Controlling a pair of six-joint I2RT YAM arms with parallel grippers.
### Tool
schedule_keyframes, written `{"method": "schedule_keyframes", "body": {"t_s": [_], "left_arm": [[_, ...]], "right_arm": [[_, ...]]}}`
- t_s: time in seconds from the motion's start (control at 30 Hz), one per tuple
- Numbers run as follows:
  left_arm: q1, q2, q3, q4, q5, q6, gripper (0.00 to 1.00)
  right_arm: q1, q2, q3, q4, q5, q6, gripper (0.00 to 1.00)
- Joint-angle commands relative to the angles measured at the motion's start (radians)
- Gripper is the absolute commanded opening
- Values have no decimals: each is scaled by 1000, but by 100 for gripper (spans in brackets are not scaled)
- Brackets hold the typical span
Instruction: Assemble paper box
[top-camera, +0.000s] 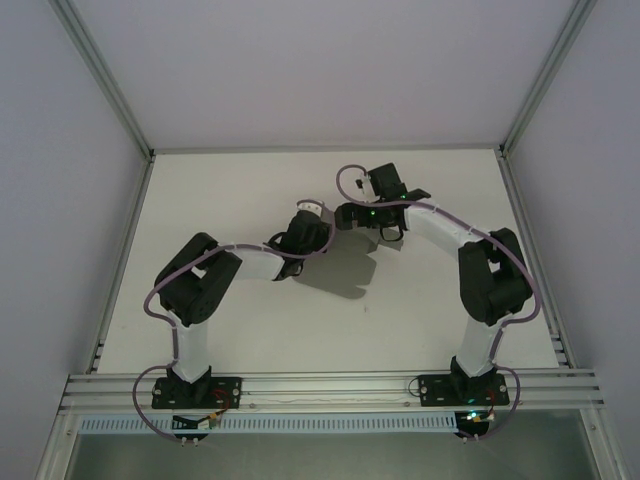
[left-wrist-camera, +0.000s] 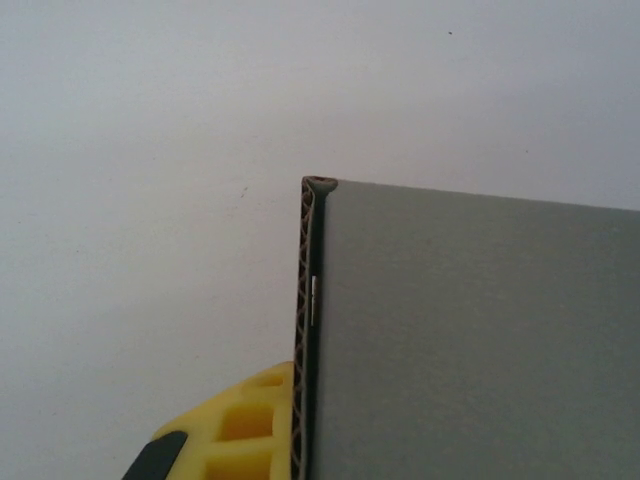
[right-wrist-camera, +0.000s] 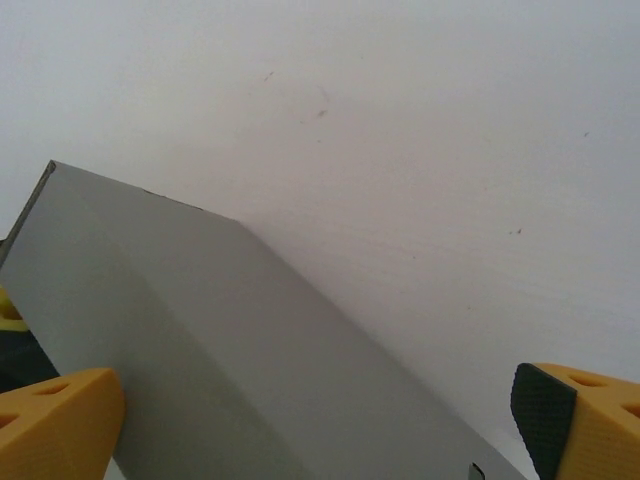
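With left tool (left-wrist-camera: 305, 445) pinched on paper box (left-wrist-camera: 450, 340) edge, close wide-open right tool (right-wrist-camera: 315, 430) squarely over its panel, avoiding creases.

Soft, even light is coming from overhead, brightening the white table (top-camera: 231, 308) without glare; shadows on it are looking faint and diffuse. Close up, the paper box (left-wrist-camera: 470, 340) is appearing evenly lit, its edge crisp.
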Motion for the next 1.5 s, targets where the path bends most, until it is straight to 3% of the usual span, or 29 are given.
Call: {"method": "schedule_keyframes", "body": {"t_s": [0.0,0.23,0.4,0.57,0.8,1.0,1.23,1.47], "left_arm": [[9,-35,14,0,-31,-21,0],[9,-147,-45,-42,-43,-61,0],[9,-197,-35,-115,-41,-105,0],[11,-206,3,-197,-38,-129,0],[10,-216,38,-257,-4,-176,0],[10,-230,26,-214,64,-192,0],[9,-232,35,-217,101,-214,0],[21,-250,27,-252,75,-219,0]], "right_arm": [[-26,-72,-6,-94,96,30,100],[-70,-328,-110,-84,255,13,100],[-80,-445,-205,-72,181,-19,100],[-81,-442,-239,-34,73,-34,100],[-79,-369,-225,2,75,-40,100],[-78,-331,-230,41,91,-30,100],[-69,-338,-299,227,-52,11,100],[-71,-479,-363,164,89,-22,100]]}}
